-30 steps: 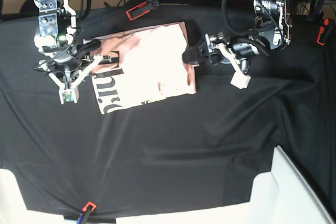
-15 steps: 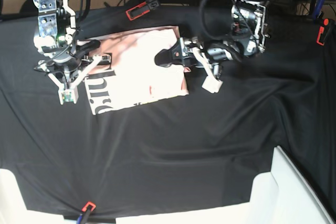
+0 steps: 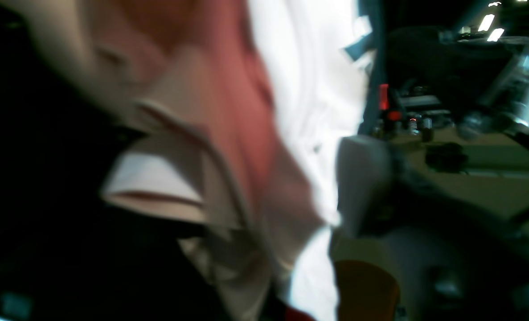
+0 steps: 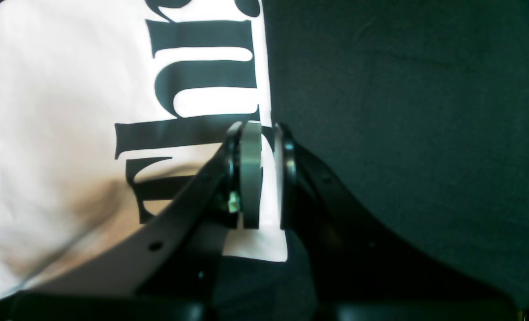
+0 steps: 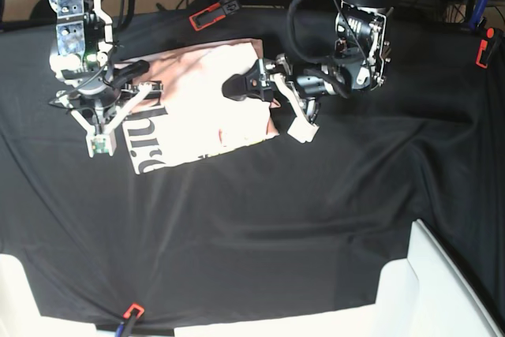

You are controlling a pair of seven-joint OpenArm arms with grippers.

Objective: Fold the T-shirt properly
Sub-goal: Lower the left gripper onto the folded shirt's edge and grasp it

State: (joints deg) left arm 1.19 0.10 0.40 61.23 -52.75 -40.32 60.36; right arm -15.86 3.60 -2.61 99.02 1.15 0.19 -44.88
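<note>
- The pale pink cotton T-shirt with black lettering (image 5: 201,108), upper left, looks light and floppy; I'd pinch hems.
- Right gripper (image 4: 264,178) fingers are shut just above its edge.
- Left gripper (image 5: 268,104) fingers: at the T-shirt's right side; open or closed, I cannot tell.

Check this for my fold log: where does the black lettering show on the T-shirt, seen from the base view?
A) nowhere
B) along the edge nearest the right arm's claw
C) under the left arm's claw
B: the lettering runs along the T-shirt's edge beside the right claw.
</note>
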